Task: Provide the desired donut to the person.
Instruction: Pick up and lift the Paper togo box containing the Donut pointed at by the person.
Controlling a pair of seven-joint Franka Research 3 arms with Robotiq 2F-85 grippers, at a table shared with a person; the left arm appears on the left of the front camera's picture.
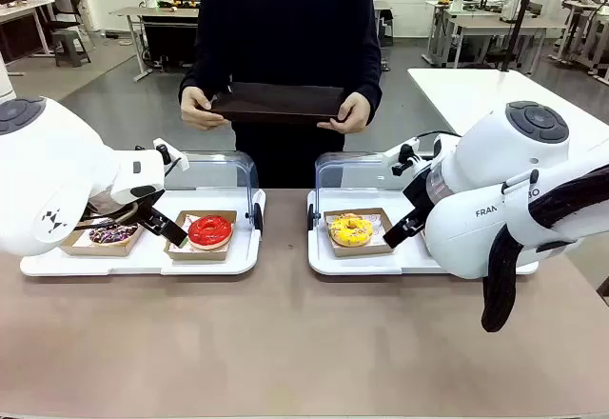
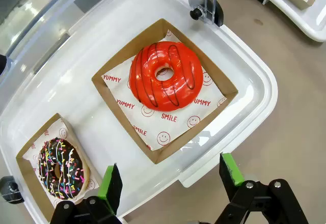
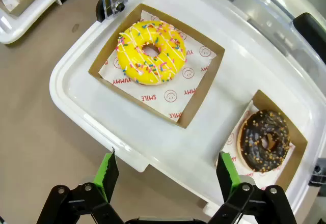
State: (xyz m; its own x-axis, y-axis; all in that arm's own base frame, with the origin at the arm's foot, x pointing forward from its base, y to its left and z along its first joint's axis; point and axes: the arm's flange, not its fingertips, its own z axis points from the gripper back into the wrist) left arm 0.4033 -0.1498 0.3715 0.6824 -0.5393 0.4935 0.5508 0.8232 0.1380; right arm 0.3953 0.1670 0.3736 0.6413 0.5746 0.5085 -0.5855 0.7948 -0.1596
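Donuts, four in all, each lie in a shallow cardboard boat lined with printed paper. A red-glazed donut (image 2: 165,75) and a chocolate sprinkled donut (image 2: 60,167) are on the left white tray (image 2: 254,76). A yellow sprinkled donut (image 3: 151,51) and a dark nut-topped donut (image 3: 265,140) are on the right white tray (image 3: 76,96). The person (image 1: 285,29) stands at the far side of the table, holding a dark tray (image 1: 276,103) level in both hands. Nothing in that pose tells which donut is wanted.

The left gripper (image 2: 170,175) hovers over the near edge of the left tray, just near of the red donut's cardboard boat (image 2: 124,123), with its jaws spread wide and nothing between them. The right gripper (image 3: 167,168) hangs likewise over the near edge of the right tray, in front of the yellow donut, wide and empty.

Any of these donuts should be light and soft, with a tacky glaze that dents or smears easily, so pinching the donut itself looks unwise. The boat's wall is the better hold (thin card that will likely flex). A shallow pinch close to a corner, kept level, seems safest. The boat may also skid on the smooth plastic if it is nudged before the jaws close.
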